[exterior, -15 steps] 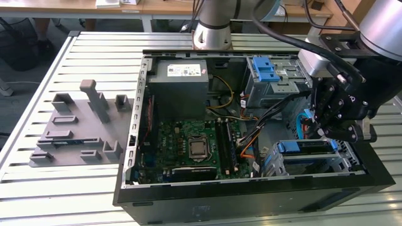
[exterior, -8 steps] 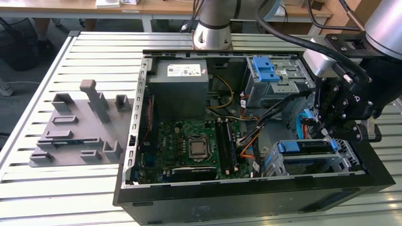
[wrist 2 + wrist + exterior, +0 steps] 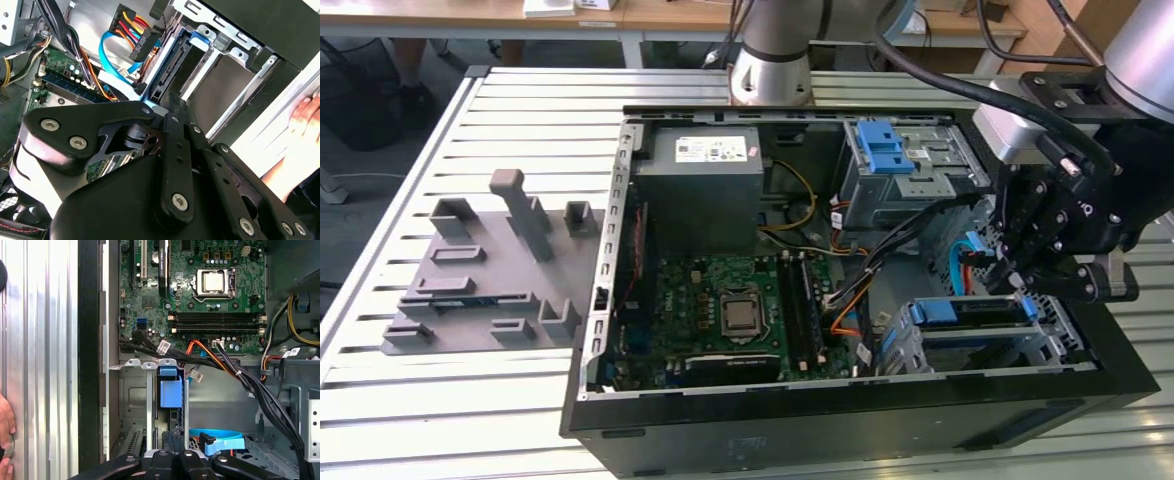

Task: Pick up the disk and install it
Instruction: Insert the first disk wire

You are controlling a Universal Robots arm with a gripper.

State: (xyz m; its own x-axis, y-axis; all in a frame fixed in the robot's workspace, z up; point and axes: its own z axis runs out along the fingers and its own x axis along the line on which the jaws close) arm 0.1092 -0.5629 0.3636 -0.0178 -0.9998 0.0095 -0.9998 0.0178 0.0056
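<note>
In the exterior view I see the black tool (image 3: pixel 1047 262) above the blue-framed silver disk (image 3: pixel 970 312), seated edge-up in the grey metal drive cage (image 3: pixel 1057 335). In the first wrist view the disk's (image 3: pixel 169 394) blue frame faces me. The tool is together.

No legible print — only blurred marks on the power supply's white sticker (image 3: pixel 708 152).

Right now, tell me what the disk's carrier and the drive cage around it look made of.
Carrier: probably moulded plastic, uniform blue with a soft sheen. Drive cage: likely stamped sheet metal, bare grey with folded edges and punched holes. The disk shows only its dark edge between the rails.
</note>
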